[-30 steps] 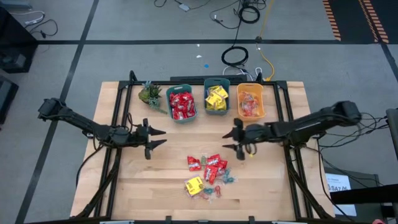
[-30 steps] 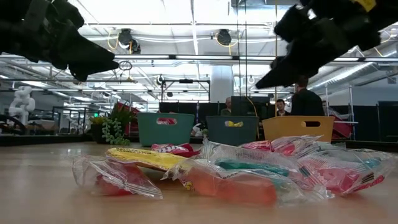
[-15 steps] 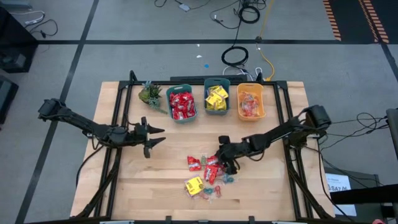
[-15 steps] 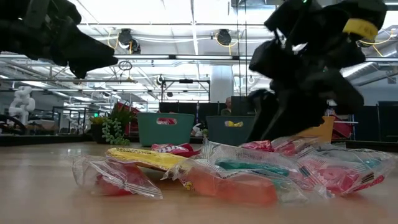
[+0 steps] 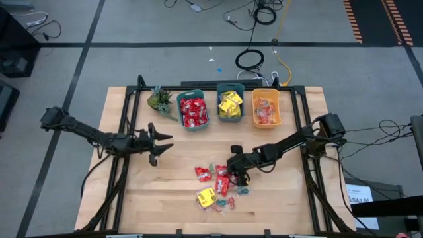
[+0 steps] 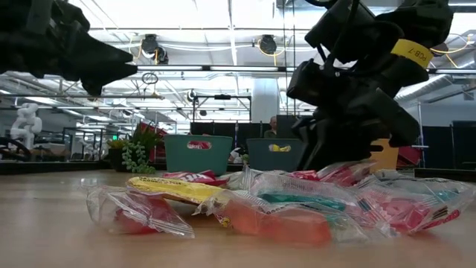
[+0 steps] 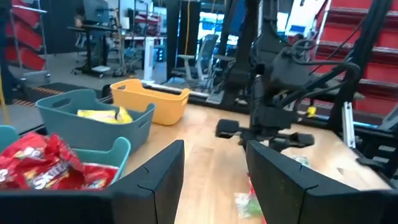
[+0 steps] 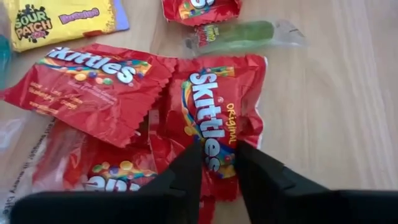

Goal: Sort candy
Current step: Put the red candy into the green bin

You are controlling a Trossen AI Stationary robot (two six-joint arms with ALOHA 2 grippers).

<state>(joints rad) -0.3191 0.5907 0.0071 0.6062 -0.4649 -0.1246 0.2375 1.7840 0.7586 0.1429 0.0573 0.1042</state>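
Now right gripper (image 8: 216, 163) jaws pinching edge of red Skittles packet (image 8: 214, 118); left gripper (image 5: 157, 141) jaws apart.

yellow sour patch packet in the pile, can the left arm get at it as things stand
Probably yes. The yellow packet lies uncovered at the pile's near-left edge, bare table between it and the left gripper. The right gripper works the red packets beside it, so crowding is possible.

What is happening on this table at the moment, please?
A two-armed robot is sorting candy. The right gripper is down on the loose pile, its fingers on either side of a red Skittles packet. The left gripper hangs open above bare table, waiting. At the far edge, three bins hold sorted candy: red packets, yellow packets and small wrapped pieces.
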